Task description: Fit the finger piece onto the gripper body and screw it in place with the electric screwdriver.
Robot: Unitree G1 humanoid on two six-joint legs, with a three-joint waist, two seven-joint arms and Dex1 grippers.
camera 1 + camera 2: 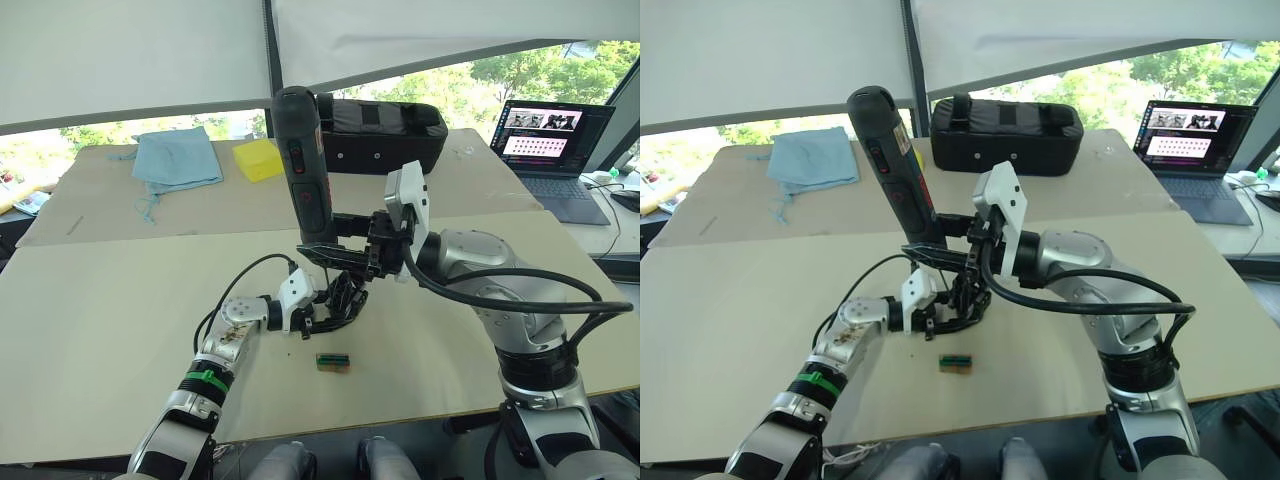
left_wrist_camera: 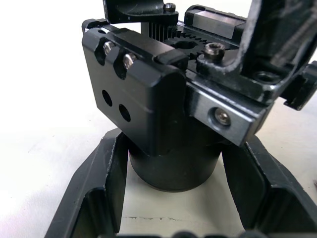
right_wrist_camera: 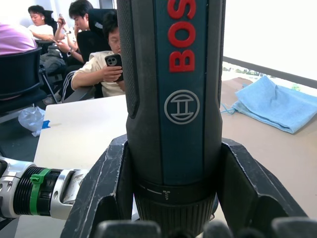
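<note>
A: Where is your right gripper (image 1: 352, 250) sitting?

B: It is hovering above the middle of the table (image 1: 100, 330), and its two fingers (image 3: 106, 188) are clamping the lower barrel of the screwdriver (image 1: 305, 170) from both sides. You are holding the tool nearly upright, leaning a little to the left, with the fat end up and the bit end pointing down.

A: And your left gripper (image 1: 335, 305)?

B: It is lying low over the table just under the screwdriver. Its fingers (image 2: 96, 193) are spread wide around the body (image 2: 168, 129), one on each side of the round base. Whether the pads are pressing on that base, you cannot tell from the wrist view.

A: Where is the finger piece?

B: You cannot pick it out for sure; a black part is sitting on top of the body among the screws and the toothed rail, but it is too close to name.

A: Anything else near your hands?

B: A small green-and-brown block (image 1: 333, 361) is lying on the table just in front of your left gripper, apart from it.
</note>
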